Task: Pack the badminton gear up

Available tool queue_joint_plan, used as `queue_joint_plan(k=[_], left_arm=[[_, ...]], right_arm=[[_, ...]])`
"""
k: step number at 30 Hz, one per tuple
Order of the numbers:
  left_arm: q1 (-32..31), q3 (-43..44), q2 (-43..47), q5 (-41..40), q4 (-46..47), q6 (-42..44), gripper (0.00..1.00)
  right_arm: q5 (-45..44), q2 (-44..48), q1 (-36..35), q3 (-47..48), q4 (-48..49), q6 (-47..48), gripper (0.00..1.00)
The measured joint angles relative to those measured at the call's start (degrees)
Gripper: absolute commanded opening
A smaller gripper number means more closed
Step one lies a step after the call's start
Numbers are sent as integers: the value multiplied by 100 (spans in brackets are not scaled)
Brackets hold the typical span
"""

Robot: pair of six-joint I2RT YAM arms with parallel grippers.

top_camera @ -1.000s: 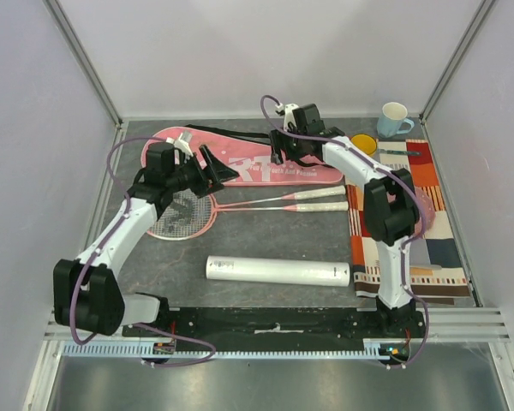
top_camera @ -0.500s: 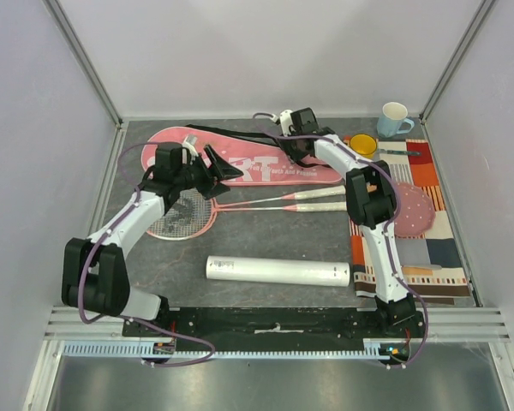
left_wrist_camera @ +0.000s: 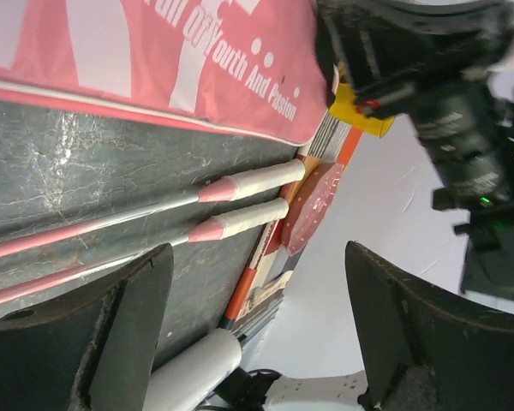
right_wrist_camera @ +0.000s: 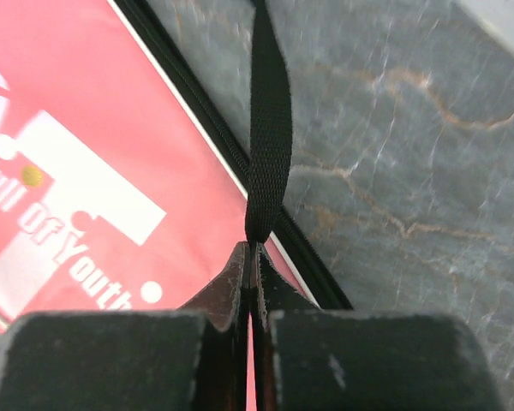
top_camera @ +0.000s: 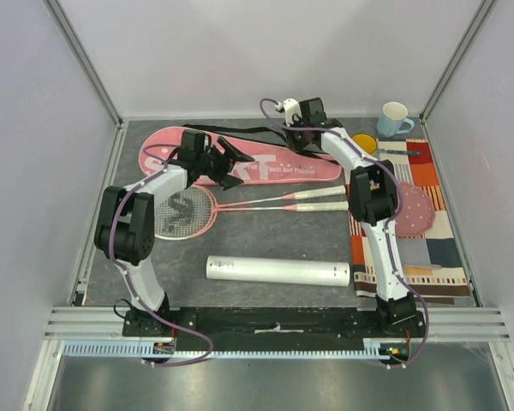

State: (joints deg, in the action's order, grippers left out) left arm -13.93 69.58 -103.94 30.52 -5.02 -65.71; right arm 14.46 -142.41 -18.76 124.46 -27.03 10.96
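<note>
Right gripper [right_wrist_camera: 252, 250] clamped shut on the black strap [right_wrist_camera: 268, 128] of the pink bag [top_camera: 270, 169] at the table's [top_camera: 265, 240] far side, arm stretched forward; left gripper [top_camera: 228, 163] wide apart, holding nothing, arm reaching over the bag.

Pink bag [left_wrist_camera: 257, 34] — reads "Full Of Youth And Passion".

Left arm [top_camera: 158, 182] folds at the elbow and angles inward, left gripper [left_wrist_camera: 259, 253] spread wide, while the right arm [top_camera: 362, 184] stretches to the back, right gripper [right_wrist_camera: 251, 249] pinched tight on a black strap [right_wrist_camera: 269, 128].
</note>
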Motion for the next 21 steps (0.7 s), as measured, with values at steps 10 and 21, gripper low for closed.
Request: queue_joint_plan(k=[10,21], left_arm=[[-319,-398,-179,-273,1027,-1508,88],[-767,-916,-389,-1126,2459,-2643,94]], right_arm=[[380,595,-13,542,201,-1486,0],[496,2175,-42,-129,844,-3375,0]])
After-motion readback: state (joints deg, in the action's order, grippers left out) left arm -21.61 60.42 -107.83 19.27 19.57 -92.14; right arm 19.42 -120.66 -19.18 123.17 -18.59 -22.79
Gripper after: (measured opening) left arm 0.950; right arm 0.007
